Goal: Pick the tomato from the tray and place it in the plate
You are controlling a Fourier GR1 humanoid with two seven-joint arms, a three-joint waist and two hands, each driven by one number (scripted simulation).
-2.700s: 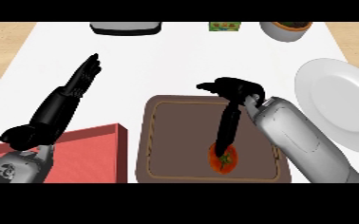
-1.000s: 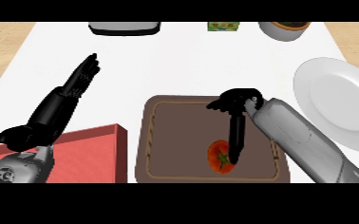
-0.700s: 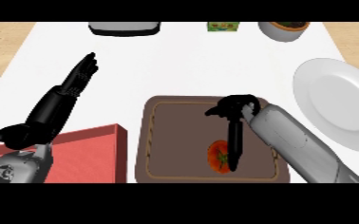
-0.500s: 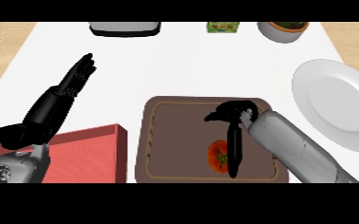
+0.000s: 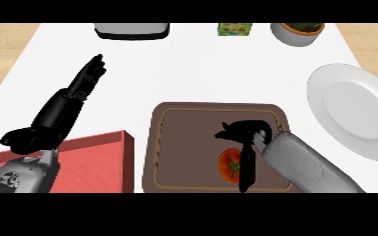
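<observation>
The red tomato (image 5: 229, 163) lies in the near right part of the brown tray (image 5: 172, 145). My right hand (image 5: 249, 139) hangs over the tray just right of the tomato. Its thumb runs along the tomato's right side toward the tray's near edge, partly hiding it, and the fingers point left above it. The hand is open and nothing is lifted. The white plate (image 5: 345, 108) sits to the right of the tray, at the counter's right edge. My left hand (image 5: 77, 90) rests open at the left, fingers up.
A red open box lies just left of the tray at the near edge. Along the far edge stand a dark toaster-like box (image 5: 131, 29), a small green carton (image 5: 235, 28) and a grey bowl (image 5: 297, 32).
My right hand has slid toward the near edge of the tray and lower beside the tomato. The tomato and the left hand have stayed put.
</observation>
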